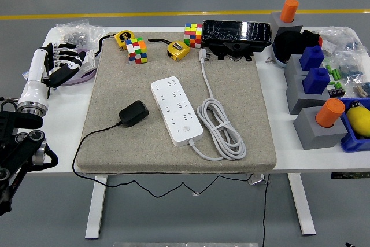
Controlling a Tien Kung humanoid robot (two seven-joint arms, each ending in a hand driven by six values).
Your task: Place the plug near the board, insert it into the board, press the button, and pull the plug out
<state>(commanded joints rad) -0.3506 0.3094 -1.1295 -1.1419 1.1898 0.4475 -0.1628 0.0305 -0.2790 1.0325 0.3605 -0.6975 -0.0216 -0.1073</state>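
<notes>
A black plug adapter (133, 113) lies on the grey mat (115, 143), its thin black cord trailing off the mat's front edge. Just to its right lies the white power strip (177, 110), set diagonally, with its button (186, 130) near the front end and its white cable coiled (221, 128) at the right. My left hand (62, 62) hovers over the table's far left, white forearm and black-tipped fingers spread, holding nothing, well away from the plug. The right hand is out of view.
Two colour cubes (137, 50) (193, 34), two yellow tape measures (178, 50) and a black box (237, 34) line the mat's back edge. Grey blocks with orange and blue pegs (319, 121) and a blue bin (355, 125) crowd the right side. Plastic bags (75, 30) lie back left.
</notes>
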